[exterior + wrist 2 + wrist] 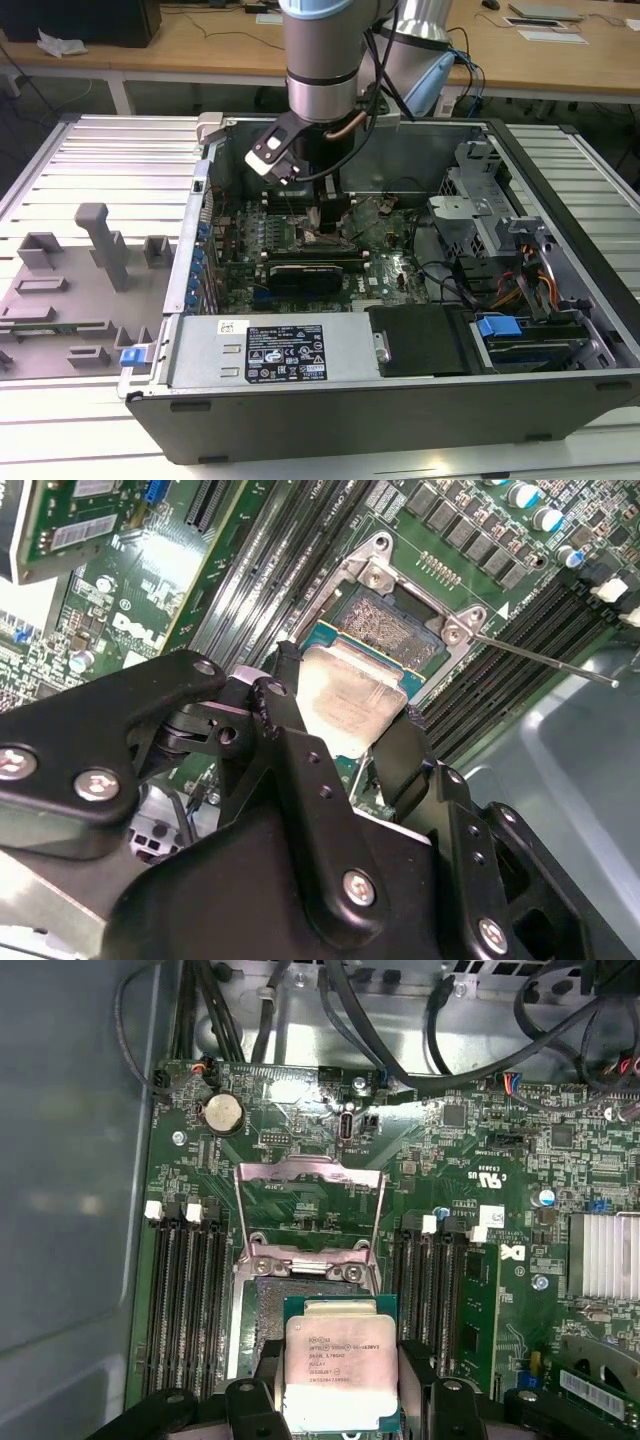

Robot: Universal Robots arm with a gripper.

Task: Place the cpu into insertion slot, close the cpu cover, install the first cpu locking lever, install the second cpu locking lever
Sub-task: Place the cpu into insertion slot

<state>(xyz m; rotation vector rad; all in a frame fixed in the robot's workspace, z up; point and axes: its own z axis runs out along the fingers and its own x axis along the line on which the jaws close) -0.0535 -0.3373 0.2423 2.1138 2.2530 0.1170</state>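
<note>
A slatted metal counter (100, 150) carries an open computer case (400, 400), and the arm (320, 60) reaches down into it over the green motherboard (380, 270). At the arm's tip the end effector (343, 720) is closed to the width of the chip, with one black finger on each of two opposite edges of the cpu (340, 1370), whose silvery top face is up. The cpu cover (310, 1173) stands swung up and open behind the insertion slot (390, 630), and a thin locking lever (545, 662) sticks out free beside it. The cpu hangs low over the near part of the slot, overlapping it but offset from its frame and not seated; whether a corner touches the frame cannot be told. By its look the chip is light, stiff and flat, with a smooth metal lid that could slip under a loose pinch. Its underside and the slot's pale contact field are the fragile parts, so the bare side edges, where the fingers sit, seem the right place to hold it.
</note>
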